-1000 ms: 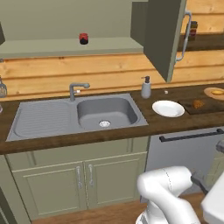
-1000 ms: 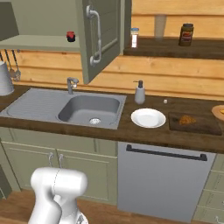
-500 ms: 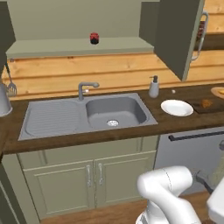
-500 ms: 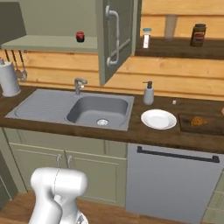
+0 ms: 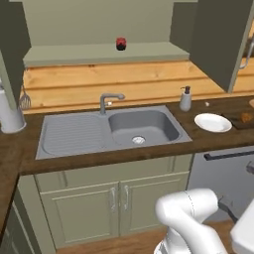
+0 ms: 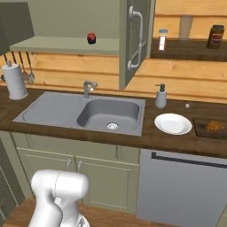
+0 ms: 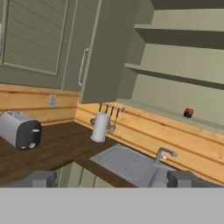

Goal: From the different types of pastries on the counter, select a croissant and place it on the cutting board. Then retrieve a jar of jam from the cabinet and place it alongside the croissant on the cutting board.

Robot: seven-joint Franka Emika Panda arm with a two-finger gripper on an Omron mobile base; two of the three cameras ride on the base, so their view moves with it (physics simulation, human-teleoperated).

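Observation:
The small red jar of jam [image 5: 120,43] [image 6: 91,38] stands on the pale shelf of the open olive-grey cabinet [image 5: 99,20], above the faucet. In the hand view the jar of jam [image 7: 188,113] is far off at the right. My gripper [image 7: 113,179] is open, its two dark fingertips [image 7: 41,178] wide apart with nothing between them. The golden-brown croissant [image 6: 214,126] [image 5: 245,117] lies on the dark cutting board [image 6: 199,126] [image 5: 233,119] at the right end of the counter [image 6: 150,137].
The cabinet door [image 6: 135,40] [image 5: 218,39] hangs open to the right of the jar. A steel sink [image 5: 74,134], soap dispenser [image 6: 161,96] and white plate [image 6: 173,123] sit on the counter. A paper towel roll [image 6: 14,81] and toaster [image 7: 19,129] stand at left.
The base has driven left, so the whole scene has slid right in both base views. The jar, croissant and board have not moved.

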